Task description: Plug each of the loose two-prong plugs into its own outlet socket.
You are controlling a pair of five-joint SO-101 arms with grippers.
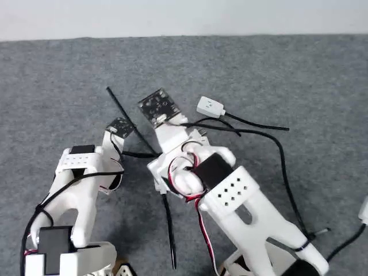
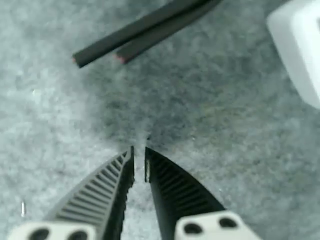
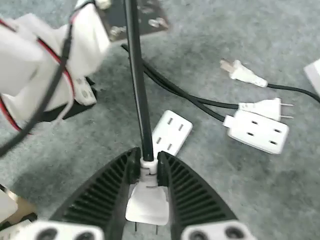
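One loose plug (image 3: pixel 243 74) lay near a white socket (image 3: pixel 257 131) on grey carpet (image 3: pixel 250 200), the right gripper (image 3: pixel 148 161) clenched on a second plug (image 3: pixel 146 202), the left gripper (image 2: pixel 139 160) closed empty by a black cord (image 2: pixel 145 27).

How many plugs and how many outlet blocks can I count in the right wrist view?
Two-prong plugs: 3 (held plug, in the right gripper; loose plug; second loose plug)
Outlet blocks: 2 (outlet block by the gripper; outlet block by the loose plugs)
Total: 5
Uncounted: white piece at the edge, too cut off to tell.
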